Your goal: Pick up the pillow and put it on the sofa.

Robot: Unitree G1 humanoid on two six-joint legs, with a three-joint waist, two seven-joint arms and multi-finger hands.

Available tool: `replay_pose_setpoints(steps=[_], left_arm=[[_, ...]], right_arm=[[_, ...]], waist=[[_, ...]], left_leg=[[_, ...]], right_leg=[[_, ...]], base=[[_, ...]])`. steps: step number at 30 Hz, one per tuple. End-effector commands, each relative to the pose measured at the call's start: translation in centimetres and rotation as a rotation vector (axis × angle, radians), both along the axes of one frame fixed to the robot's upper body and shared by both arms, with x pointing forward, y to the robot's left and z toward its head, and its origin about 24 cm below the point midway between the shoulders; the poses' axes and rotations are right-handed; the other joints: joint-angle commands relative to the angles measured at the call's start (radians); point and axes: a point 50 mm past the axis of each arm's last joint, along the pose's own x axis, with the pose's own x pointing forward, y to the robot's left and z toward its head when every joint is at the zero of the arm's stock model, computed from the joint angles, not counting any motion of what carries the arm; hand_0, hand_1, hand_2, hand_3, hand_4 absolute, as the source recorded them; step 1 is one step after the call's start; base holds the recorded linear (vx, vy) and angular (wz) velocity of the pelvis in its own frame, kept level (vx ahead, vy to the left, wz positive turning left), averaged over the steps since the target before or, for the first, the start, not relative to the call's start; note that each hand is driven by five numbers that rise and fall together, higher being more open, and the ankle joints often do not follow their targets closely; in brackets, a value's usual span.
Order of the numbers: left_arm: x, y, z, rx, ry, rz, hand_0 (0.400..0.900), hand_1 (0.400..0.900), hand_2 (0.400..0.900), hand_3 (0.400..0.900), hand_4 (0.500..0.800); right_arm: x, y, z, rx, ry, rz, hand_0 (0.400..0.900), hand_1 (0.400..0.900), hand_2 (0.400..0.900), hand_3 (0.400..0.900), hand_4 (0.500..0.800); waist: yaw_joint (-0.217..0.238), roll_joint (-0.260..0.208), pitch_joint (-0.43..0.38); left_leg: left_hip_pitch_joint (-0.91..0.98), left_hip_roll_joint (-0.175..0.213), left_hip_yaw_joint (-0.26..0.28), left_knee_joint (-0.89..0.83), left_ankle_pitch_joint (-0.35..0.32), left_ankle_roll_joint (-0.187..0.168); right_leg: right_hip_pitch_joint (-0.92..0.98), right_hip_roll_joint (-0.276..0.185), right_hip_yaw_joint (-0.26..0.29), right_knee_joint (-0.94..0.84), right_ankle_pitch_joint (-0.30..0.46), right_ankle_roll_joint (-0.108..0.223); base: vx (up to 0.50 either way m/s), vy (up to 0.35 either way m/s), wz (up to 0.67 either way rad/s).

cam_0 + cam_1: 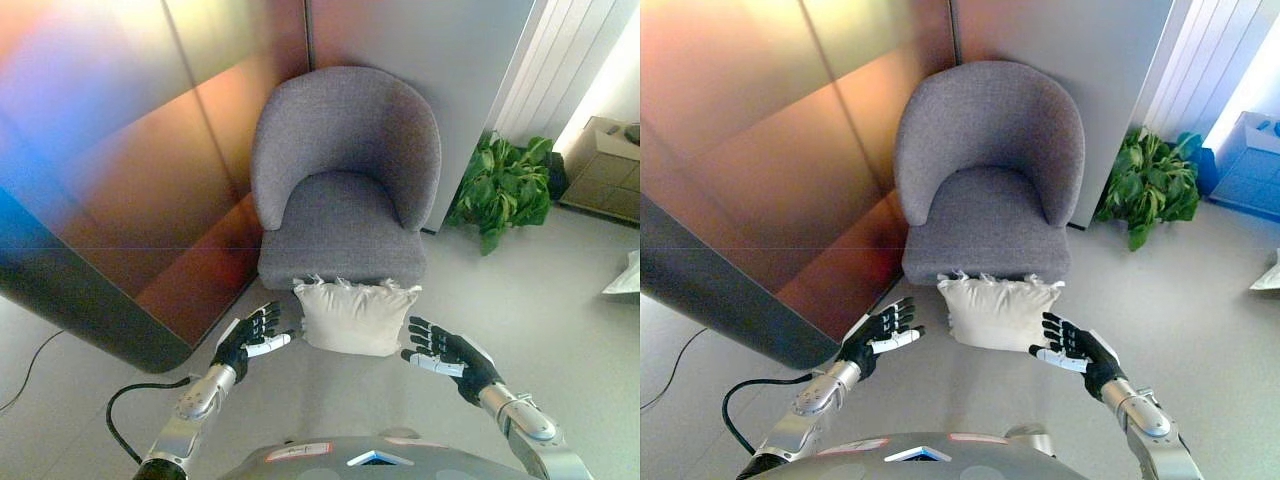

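Here, fingers (pixel 262 318) of the left hand (pixel 250 338) spread and straight, clamped on nothing, just left of the pillow (pixel 352 316). Likewise apart on the right hand (pixel 450 357), just right of it. Between both hands, cream pillow on the floor (pixel 560 320), leaning against the front of the grey sofa (pixel 345 175). Beyond the right hand, a green plant (pixel 503 188) by the wall.

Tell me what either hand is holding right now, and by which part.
Nothing is held. The left hand and right hand are open on either side of the pillow, which lies on the floor against the sofa.
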Motion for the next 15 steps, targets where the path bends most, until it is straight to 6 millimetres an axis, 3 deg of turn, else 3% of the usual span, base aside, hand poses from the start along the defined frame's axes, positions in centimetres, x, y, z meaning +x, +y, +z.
replay_pose_setpoints(steps=[1, 15], left_arm=[[2.57, 1.52, 2.85, 0.044, -0.189, 0.015, 0.9, 0.9, 0.9, 0.9, 0.8], [2.9, 0.92, 3.04, 0.028, -0.196, -0.021, 0.9, 0.9, 0.9, 0.9, 0.8]], right_arm=[[2.39, 0.53, 1.82, 0.028, -0.151, 0.032, 0.9, 0.9, 0.9, 0.9, 0.8], [2.69, 0.84, 1.99, 0.032, -0.163, 0.045, 0.9, 0.9, 0.9, 0.9, 0.8]], waist=[[0.002, -0.054, -0.054], [-0.004, -0.049, -0.045]], left_leg=[[-0.018, -0.012, 0.005, 0.126, -0.169, 0.025], [-0.027, -0.001, 0.006, 0.137, -0.171, 0.018]], right_leg=[[-0.1, 0.019, 0.018, 0.024, 0.075, -0.004], [-0.103, 0.029, 0.024, 0.02, 0.073, -0.009]], base=[[0.0, 0.0, 0.0], [0.0, -0.002, 0.0]])
